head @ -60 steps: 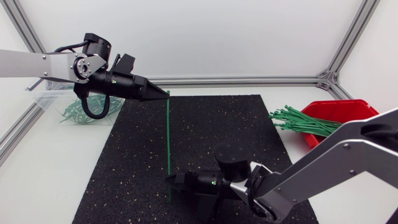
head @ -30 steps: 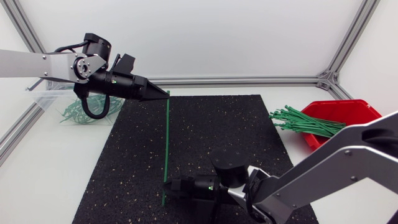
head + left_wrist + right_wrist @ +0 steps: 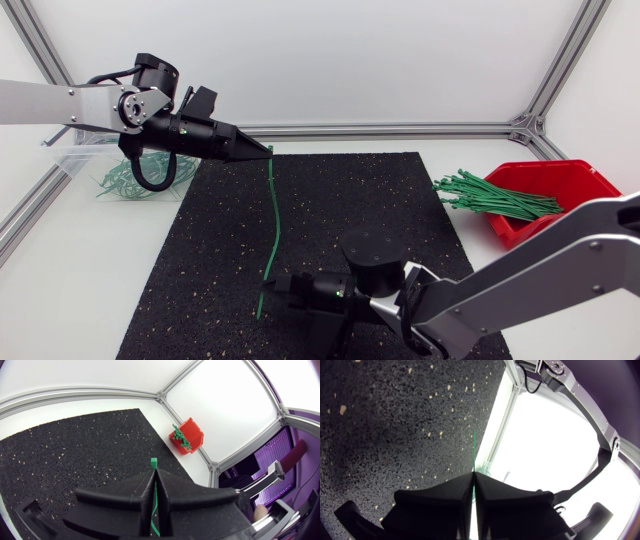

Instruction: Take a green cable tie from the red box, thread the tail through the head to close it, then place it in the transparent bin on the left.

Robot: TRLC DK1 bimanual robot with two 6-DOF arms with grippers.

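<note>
My left gripper (image 3: pixel 267 151) pinches the head end of the green cable tie (image 3: pixel 274 222), and my right gripper (image 3: pixel 274 288) pinches its tail. The thin strip bows slightly between them over the black mat (image 3: pixel 340 200). The left arm is held higher than the right, fingers pointing inward.

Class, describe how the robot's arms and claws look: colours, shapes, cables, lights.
The left arm and right arm have silver-grey links with black joints. The left claw and right claw are matte black, each with two broad wedges tapering to a point. A black cable loops beneath the left wrist. A small green light glows on each wrist.
</note>
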